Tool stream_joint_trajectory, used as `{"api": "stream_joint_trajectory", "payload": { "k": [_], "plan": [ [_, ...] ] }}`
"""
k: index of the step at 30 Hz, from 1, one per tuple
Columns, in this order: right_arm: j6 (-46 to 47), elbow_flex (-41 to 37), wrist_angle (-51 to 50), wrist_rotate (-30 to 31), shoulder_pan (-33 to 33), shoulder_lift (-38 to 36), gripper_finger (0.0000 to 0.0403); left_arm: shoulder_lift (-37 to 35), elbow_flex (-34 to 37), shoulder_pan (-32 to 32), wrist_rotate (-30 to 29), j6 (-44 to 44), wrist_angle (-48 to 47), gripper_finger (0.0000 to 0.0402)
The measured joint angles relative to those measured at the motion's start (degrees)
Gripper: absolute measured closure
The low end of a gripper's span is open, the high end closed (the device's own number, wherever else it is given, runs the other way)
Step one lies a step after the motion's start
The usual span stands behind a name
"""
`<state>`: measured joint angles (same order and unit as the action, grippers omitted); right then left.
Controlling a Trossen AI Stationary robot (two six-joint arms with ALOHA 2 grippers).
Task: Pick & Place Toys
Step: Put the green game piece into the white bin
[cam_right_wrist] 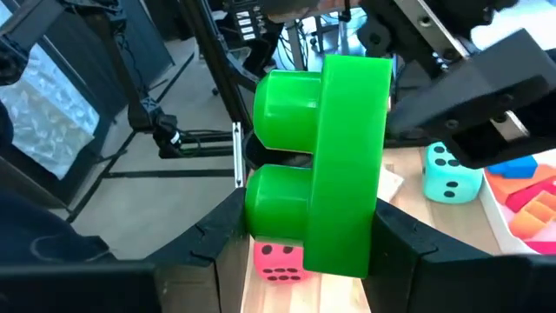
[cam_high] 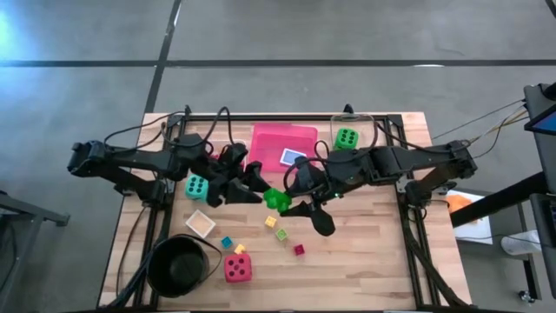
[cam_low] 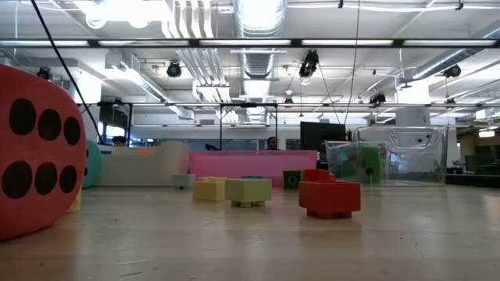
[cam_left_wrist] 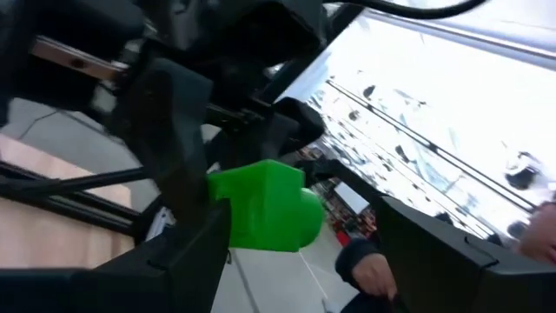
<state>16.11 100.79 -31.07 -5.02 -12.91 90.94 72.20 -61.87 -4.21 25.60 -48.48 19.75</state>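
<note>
You've got a wooden table (cam_high: 365, 252): black bowl (cam_high: 178, 263) near its front-left corner, red die (cam_high: 237, 268) just right of it, teal die (cam_high: 197, 186) behind, pink tray (cam_high: 274, 139) farther back.

Bright ceiling lights (cam_low: 258, 16) glare overhead, the red die (cam_low: 39, 148) looms blurred, and shadows stay soft.

My tool (cam_right_wrist: 308, 235) is clamped on a green two-stud block (cam_right_wrist: 326, 165), studs pointing sideways, block filling the middle of the view. Red die (cam_right_wrist: 280, 261) sits just behind it on the worktop (cam_right_wrist: 395, 184). Teal die (cam_right_wrist: 452, 174) further off, beside a tray with orange and blue pieces (cam_right_wrist: 526, 196). Other arm's dark finger (cam_right_wrist: 473, 91) close to the block.
</note>
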Motion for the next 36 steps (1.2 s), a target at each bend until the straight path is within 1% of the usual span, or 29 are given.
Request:
{"api": "stream_joint_trajectory", "payload": {
  "k": [3, 6, 11, 14, 16, 21, 26, 29, 36],
  "plan": [
    [-0.3, 0.0, 0.3, -0.2, 0.0, 0.0, 0.0245, 0.2, -0.1, 0.0, 1.2, 0.0, 0.6, 0.0116],
    [-0.4, 0.0, 0.6, -0.3, 0.1, 0.0, 0.0243, 0.4, -0.1, 0.0, 2.0, 0.1, 1.2, 0.0129],
    [-0.9, 0.0, 1.0, -0.6, 0.1, 0.1, 0.0245, 0.5, -0.1, 0.0, 4.9, 2.6, 1.4, 0.0176],
    [-0.9, 0.0, 3.1, -3.5, 0.6, 0.3, 0.0246, 0.5, -0.1, 0.0, 7.9, 5.0, 1.7, 0.0209],
    [-0.8, -0.1, 4.7, -5.0, 1.0, 0.3, 0.0246, 0.5, -0.1, 0.0, 8.6, 5.2, 1.9, 0.0228],
    [-0.1, -0.2, 6.4, -6.3, 1.8, 0.3, 0.0246, 0.5, -0.1, 0.1, 9.5, 5.2, 2.1, 0.0263],
    [-0.1, -0.2, 7.8, -7.3, 2.0, 1.1, 0.0246, 0.5, -0.1, 0.1, 10.3, 5.0, 2.8, 0.0285],
    [-0.1, -0.1, 11.0, -9.0, 2.2, 2.5, 0.0246, 0.4, -0.1, 0.0, 11.1, 5.0, 3.5, 0.0295],
    [-0.1, 0.0, 12.4, -10.1, 2.6, 3.5, 0.0246, 0.4, 0.0, 0.0, 11.8, 5.1, 4.7, 0.0298]
  ]
}}
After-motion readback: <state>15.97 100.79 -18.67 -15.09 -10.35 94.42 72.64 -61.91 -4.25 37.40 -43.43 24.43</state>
